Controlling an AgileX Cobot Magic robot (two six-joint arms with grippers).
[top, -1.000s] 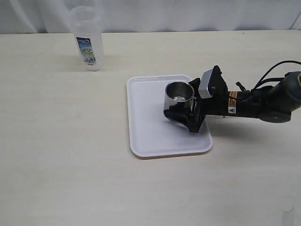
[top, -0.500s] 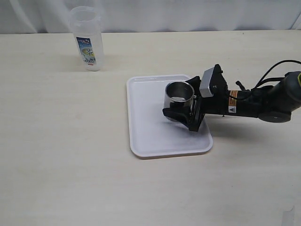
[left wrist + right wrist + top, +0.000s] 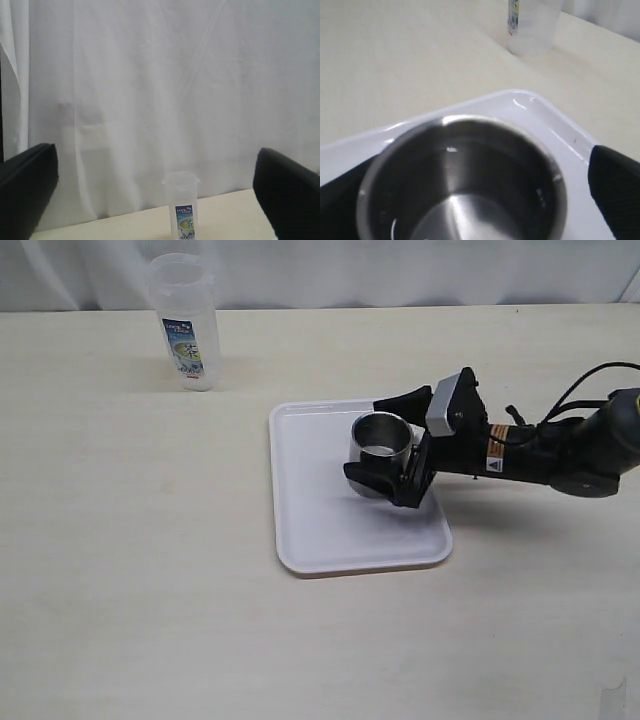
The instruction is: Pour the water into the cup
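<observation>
The cup (image 3: 385, 435) is seen upright on the white tray (image 3: 320, 525), in the tray's upper right part, just right of frame centre in the exterior view. Its steel inside is shown shiny in the right wrist view (image 3: 460, 185); whether water lies in it cannot be told. The right gripper (image 3: 364, 438) is reached in from the right edge of the frame and its jaws are spread apart, one on each side of the cup. The upper finger (image 3: 405, 400) is held clear of the cup wall, with tray rim (image 3: 520, 105) visible between cup and finger (image 3: 615, 185). The lower finger (image 3: 375, 480) is pressed close to the cup's base; contact cannot be judged. The tray's lower and left parts are left bare, and its right edge is overlapped by the arm. The labelled plastic bottle (image 3: 185, 325) is stood upright at upper left, well apart from the tray. The table (image 3: 140, 570) is laid open across the left and bottom of the frame. In the left wrist view the left gripper (image 3: 155, 170) is held with jaws wide apart, facing the bottle (image 3: 184, 210) and a white curtain (image 3: 150, 75).
</observation>
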